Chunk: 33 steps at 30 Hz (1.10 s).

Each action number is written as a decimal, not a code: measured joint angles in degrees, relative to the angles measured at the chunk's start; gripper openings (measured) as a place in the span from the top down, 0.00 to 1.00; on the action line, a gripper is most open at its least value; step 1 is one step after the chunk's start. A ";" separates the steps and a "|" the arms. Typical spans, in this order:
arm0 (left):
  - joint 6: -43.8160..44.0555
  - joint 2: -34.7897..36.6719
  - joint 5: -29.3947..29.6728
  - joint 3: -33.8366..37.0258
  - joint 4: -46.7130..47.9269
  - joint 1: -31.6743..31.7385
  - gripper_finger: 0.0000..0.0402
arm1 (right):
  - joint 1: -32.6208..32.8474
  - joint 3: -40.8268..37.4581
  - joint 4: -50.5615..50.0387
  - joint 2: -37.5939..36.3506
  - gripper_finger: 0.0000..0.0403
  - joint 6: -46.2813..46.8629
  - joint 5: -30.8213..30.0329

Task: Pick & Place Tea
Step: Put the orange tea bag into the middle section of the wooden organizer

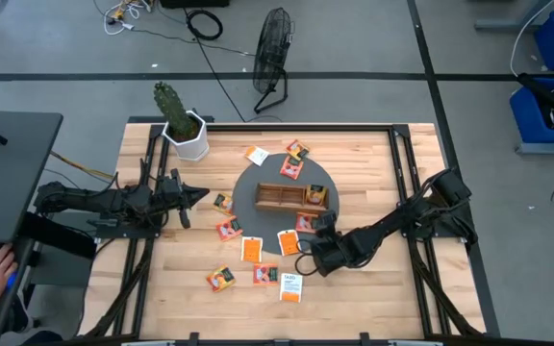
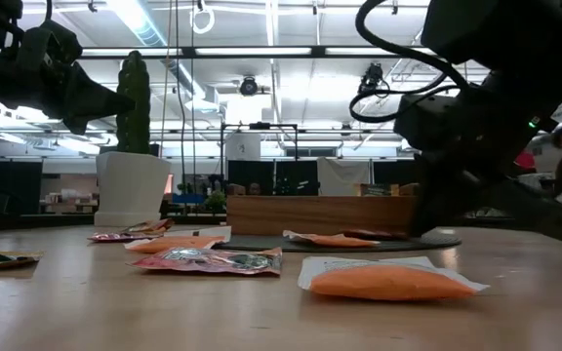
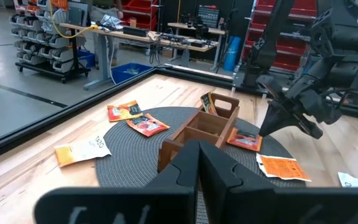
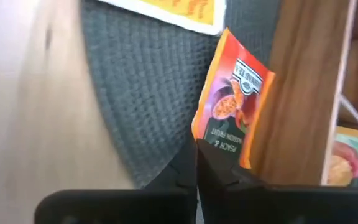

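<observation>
The sachets (image 1: 251, 249) are judged light, thin and limp, best pinched by an edge. They lie scattered over the table (image 1: 373, 288) and mat (image 1: 248, 183), some in the tray (image 1: 291, 197). The right gripper (image 1: 308, 227), beside the tray, is pressed together, apparently nipping a sachet's edge (image 4: 229, 112). The left gripper (image 1: 203, 194), hovering apart, is closed and empty.

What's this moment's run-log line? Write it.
right gripper: shut on orange sachet beside wooden tray | left gripper: shut, waiting over table left side
</observation>
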<state>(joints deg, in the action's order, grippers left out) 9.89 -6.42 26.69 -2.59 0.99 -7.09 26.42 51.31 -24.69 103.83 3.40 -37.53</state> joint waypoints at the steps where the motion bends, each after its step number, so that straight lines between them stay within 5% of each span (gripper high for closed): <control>1: 0.02 0.00 -0.02 0.00 0.00 -0.01 0.97 | 0.34 0.02 -0.05 0.00 0.99 0.04 -1.15; 12: 2.68 0.00 -0.34 0.02 -0.93 0.02 0.97 | 4.87 6.13 -0.51 0.00 1.00 -5.91 -11.44; 24: 9.39 -1.07 -9.02 2.05 -7.73 0.01 0.97 | 5.75 11.22 -0.56 0.00 1.00 -18.52 -18.90; 33: 12.85 -12.98 -13.35 2.05 -20.30 0.02 0.96 | 5.71 14.65 2.43 0.00 1.00 -27.98 -22.20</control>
<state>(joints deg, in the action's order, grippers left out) 22.74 -19.40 13.34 -0.54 -19.31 -7.07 32.13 65.96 -22.26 103.83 -24.58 -59.73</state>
